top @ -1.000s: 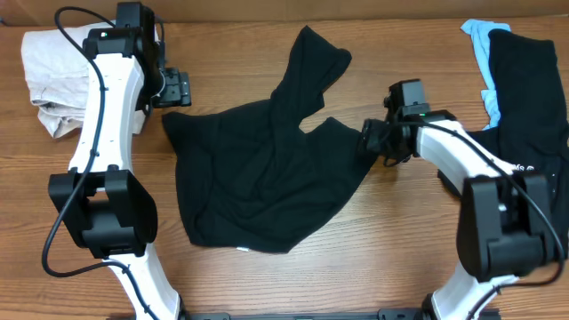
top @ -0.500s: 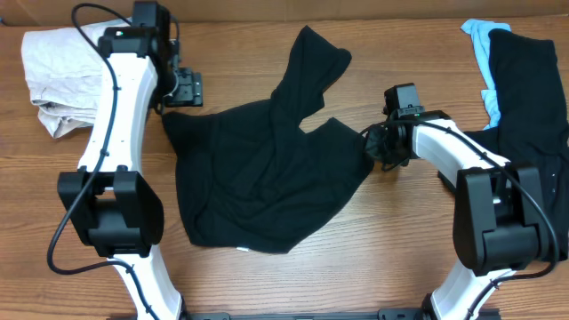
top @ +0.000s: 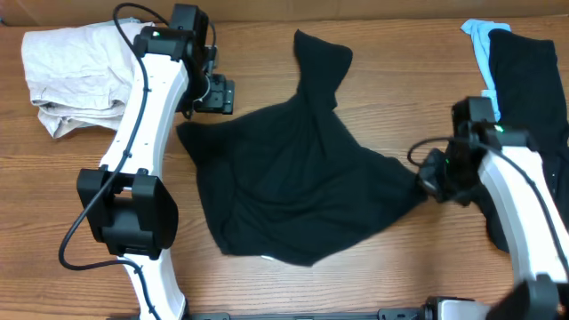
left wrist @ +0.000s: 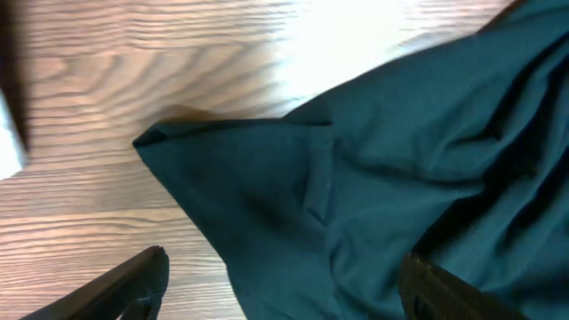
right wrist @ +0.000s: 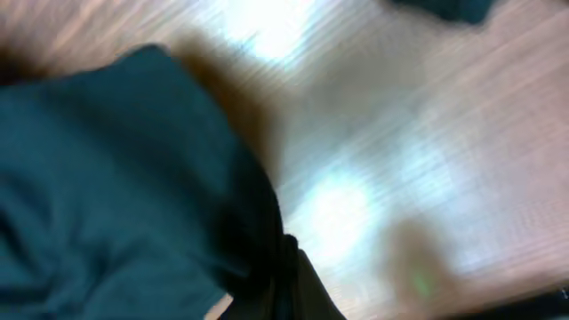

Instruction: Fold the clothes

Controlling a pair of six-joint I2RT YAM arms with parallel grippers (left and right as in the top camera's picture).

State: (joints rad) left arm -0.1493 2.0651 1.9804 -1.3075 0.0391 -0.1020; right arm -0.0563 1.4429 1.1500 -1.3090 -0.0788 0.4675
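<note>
A plain black T-shirt (top: 302,187) lies crumpled mid-table, one sleeve (top: 322,55) reaching toward the back. My right gripper (top: 428,178) is shut on the shirt's right edge, and the cloth runs taut toward it. The blurred right wrist view shows dark fabric (right wrist: 107,196) pinched between the shut jaws of that gripper (right wrist: 289,267). My left gripper (top: 218,96) hangs open above the shirt's back-left corner (left wrist: 147,138). Its fingers (left wrist: 133,284) hover well above the cloth (left wrist: 373,178) without touching it. More clothes, a second black shirt (top: 524,80) on a light-blue piece (top: 480,40), lie at the far right.
A pale beige folded garment (top: 67,76) sits at the back left corner. Bare wooden table (top: 400,80) shows between the two black shirts and along the front edge. My right arm (top: 524,204) crosses the lower part of the right-hand pile.
My right gripper shut on the shirt's right edge and dragged it to the right, shifting the whole shirt. My left arm swung right along the back, staying open.
</note>
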